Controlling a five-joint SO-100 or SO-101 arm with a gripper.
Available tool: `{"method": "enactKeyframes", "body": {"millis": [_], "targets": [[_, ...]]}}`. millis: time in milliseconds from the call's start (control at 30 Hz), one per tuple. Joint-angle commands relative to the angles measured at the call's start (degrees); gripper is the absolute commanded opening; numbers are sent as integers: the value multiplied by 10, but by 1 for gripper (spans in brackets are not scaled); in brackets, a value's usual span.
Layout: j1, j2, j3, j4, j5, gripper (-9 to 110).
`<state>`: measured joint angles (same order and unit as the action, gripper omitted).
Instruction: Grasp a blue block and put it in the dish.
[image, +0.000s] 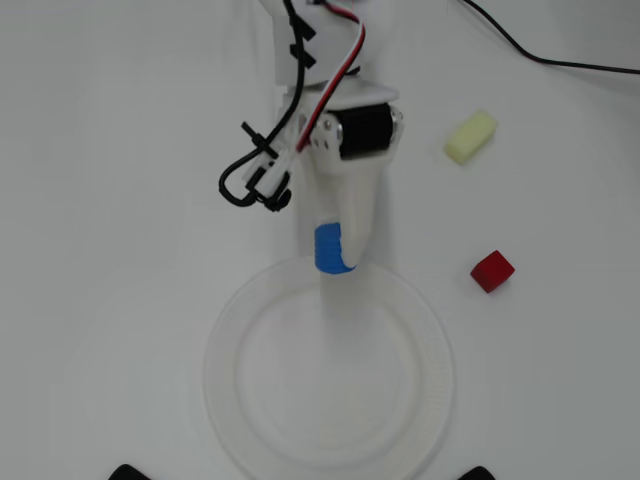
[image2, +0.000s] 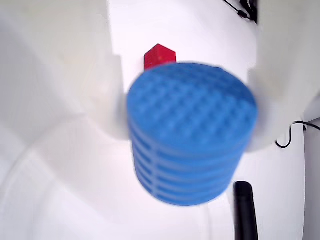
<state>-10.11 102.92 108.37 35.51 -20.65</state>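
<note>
White bench (image: 120, 200) fills both views, bare and evenly lit, so contrast is my main guide. My pincer (image: 336, 255) is clamped on the blue block (image: 334, 249): in the wrist view the block (image2: 191, 132) sits squeezed between the two white fingers (image2: 75, 80), its textured round top facing the camera and its ribbed side showing below. From overhead, the block hangs right at the far rim of the dish (image: 232, 330), just over the edge rather than above the flat middle.

I judge the carry to be nearly done and the release to be what matters now. To do it well I would push the arm a little farther forward so the block is over the centre of the dish, not the sloped rim, where a round piece might roll off. Then I would lower before letting go; I cannot tell the height above the dish from these views, so I would go down slowly. Opening the fingers gently should keep the block from bouncing.

A red cube (image: 492, 270) and a pale yellow block (image: 470, 137) lie well apart on the overhead view's right, out of my path.
</note>
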Motion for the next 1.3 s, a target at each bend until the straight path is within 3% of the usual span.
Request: {"method": "enactKeyframes", "body": {"millis": [0, 467, 633, 1033, 1267], "targets": [[4, -43, -45, -27, -2, 0], [4, -224, -104, -55, 16, 0], [1, -226, -104, -46, 8, 9], [1, -142, -105, 44, 26, 30], [4, 10, -129, 200, 57, 37]]}}
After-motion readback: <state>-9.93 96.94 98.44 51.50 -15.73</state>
